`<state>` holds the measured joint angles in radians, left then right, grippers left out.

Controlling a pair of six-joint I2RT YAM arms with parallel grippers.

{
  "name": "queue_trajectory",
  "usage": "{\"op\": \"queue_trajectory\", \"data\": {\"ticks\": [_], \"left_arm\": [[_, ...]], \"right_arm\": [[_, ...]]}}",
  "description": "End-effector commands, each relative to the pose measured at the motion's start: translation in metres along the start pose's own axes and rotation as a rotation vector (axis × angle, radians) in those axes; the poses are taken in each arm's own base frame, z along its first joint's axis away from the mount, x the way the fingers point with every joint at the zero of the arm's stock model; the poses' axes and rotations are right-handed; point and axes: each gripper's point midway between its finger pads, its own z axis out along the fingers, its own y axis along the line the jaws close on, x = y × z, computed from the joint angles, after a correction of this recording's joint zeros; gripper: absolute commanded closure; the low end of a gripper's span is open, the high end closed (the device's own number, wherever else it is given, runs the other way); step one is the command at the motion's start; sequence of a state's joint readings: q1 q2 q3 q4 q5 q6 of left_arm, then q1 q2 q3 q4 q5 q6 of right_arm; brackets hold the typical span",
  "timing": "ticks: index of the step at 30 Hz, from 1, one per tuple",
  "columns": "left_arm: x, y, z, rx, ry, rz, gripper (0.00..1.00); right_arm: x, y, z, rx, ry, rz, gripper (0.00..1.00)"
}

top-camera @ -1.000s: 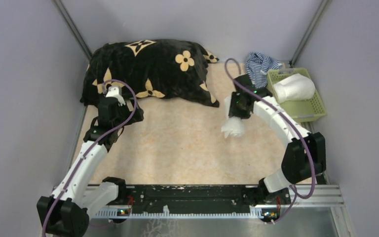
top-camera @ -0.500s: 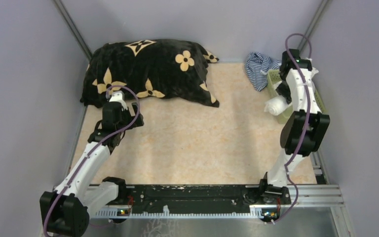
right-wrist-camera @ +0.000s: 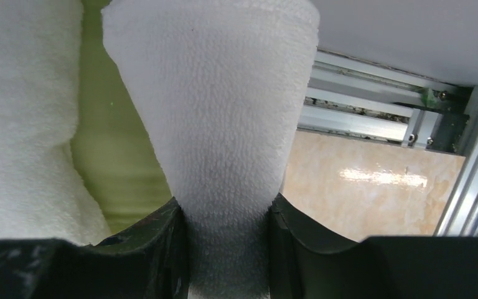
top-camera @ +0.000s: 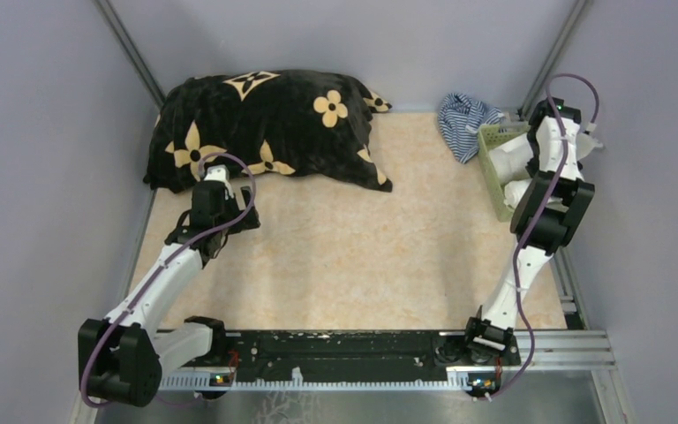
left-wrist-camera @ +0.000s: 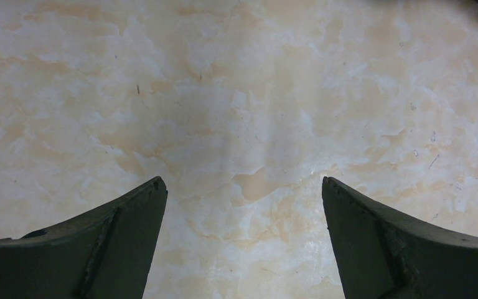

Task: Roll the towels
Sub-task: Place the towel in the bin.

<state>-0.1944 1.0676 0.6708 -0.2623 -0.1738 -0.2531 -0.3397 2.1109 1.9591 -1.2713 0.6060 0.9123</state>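
My right gripper (right-wrist-camera: 227, 208) is shut on a rolled white towel (right-wrist-camera: 224, 106) and holds it over the green basket (right-wrist-camera: 115, 149). A second white towel (right-wrist-camera: 18, 124) lies in the basket beside it. In the top view the right gripper (top-camera: 527, 179) hangs over the basket (top-camera: 493, 140) at the table's right edge, and the white towels (top-camera: 509, 155) show partly under the arm. My left gripper (left-wrist-camera: 243, 180) is open and empty above the bare marbled tabletop; in the top view it (top-camera: 221, 210) sits just in front of the pillow's left end.
A black pillow with tan flowers (top-camera: 265, 124) lies at the back left. A blue-and-white striped garment (top-camera: 463, 117) is bunched at the back, left of the basket. Aluminium rails (right-wrist-camera: 373, 106) run along the right edge. Grey walls close in both sides.
My right arm has swung from the table's middle right to the basket, carrying the rolled towel. My left arm has shifted only slightly.
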Motion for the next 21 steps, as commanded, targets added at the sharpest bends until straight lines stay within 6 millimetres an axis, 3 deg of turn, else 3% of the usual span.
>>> {"op": "queue_trajectory", "data": {"ticks": [1, 6, 10, 16, 21], "left_arm": [[-0.005, 0.003, 0.003, -0.023, -0.008, -0.001, 0.01], [0.0, 0.006, 0.007, -0.037, 0.011, 0.004, 0.01], [0.003, 0.006, 0.01, -0.042, 0.026, 0.008, 0.01], [0.007, 0.006, 0.013, -0.042, 0.046, 0.01, 0.01], [0.008, 0.005, 0.013, -0.04, 0.053, 0.009, 0.01]], "right_arm": [[-0.025, 0.019, 0.009, -0.014, -0.058, 0.089, 1.0], [-0.013, 0.033, 0.03, 0.006, -0.021, 0.063, 1.0], [-0.002, 0.055, 0.042, -0.073, 0.017, 0.029, 1.0], [0.008, 0.089, 0.044, -0.254, 0.046, 0.038, 1.0], [0.015, 0.103, 0.044, -0.335, 0.065, 0.044, 0.99]]}}
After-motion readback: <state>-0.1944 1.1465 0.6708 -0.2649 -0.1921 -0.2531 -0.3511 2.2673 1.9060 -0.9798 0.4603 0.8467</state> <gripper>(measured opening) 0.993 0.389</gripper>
